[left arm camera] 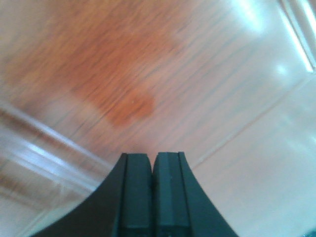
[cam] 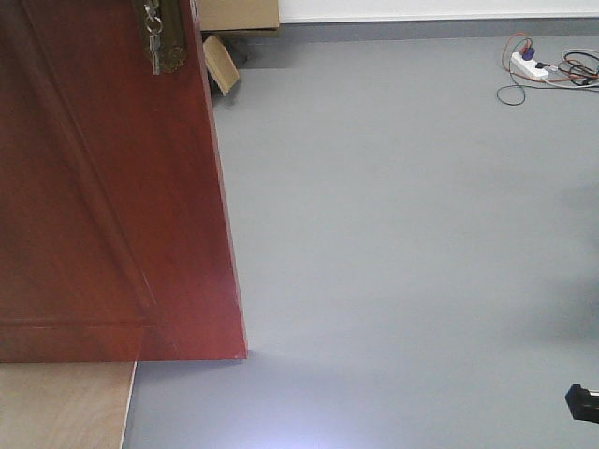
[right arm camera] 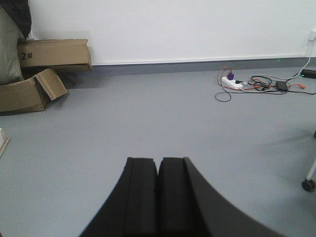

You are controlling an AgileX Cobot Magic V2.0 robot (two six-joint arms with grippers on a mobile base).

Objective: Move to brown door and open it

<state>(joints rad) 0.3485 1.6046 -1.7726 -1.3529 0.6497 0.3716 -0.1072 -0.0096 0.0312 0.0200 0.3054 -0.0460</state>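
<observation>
A grey floor (cam: pixel 402 234) fills most of the front view and runs back to a white wall (right arm camera: pixel 197 27) with a grey skirting strip along its foot. The brown door (cam: pixel 103 187) takes up the left part of the front view, its glossy reddish panel reaching from the top edge down to a bottom corner near the middle of the frame. A dark brass handle plate (cam: pixel 165 37) with keys (cam: pixel 153 45) hanging from it sits at the door's upper right. Below the door's bottom edge lies a pale plywood surface (cam: pixel 65 404).

Cardboard boxes (right arm camera: pixel 39 69) are stacked against the wall to the left in the right wrist view, one marked "2#". A white power strip (right arm camera: pixel 232 82) with tangled cables (right arm camera: pixel 269 84) lies on the floor near the skirting, to the right.

The left gripper (left arm camera: pixel 152 197) has its two black pads pressed together with nothing between them, and its view is filled by blurred door wood and a recessed panel edge, so the door is very close in front of it. The right gripper (right arm camera: pixel 158 197) is likewise closed on nothing and points across bare floor toward the wall, with the door not in its view.
</observation>
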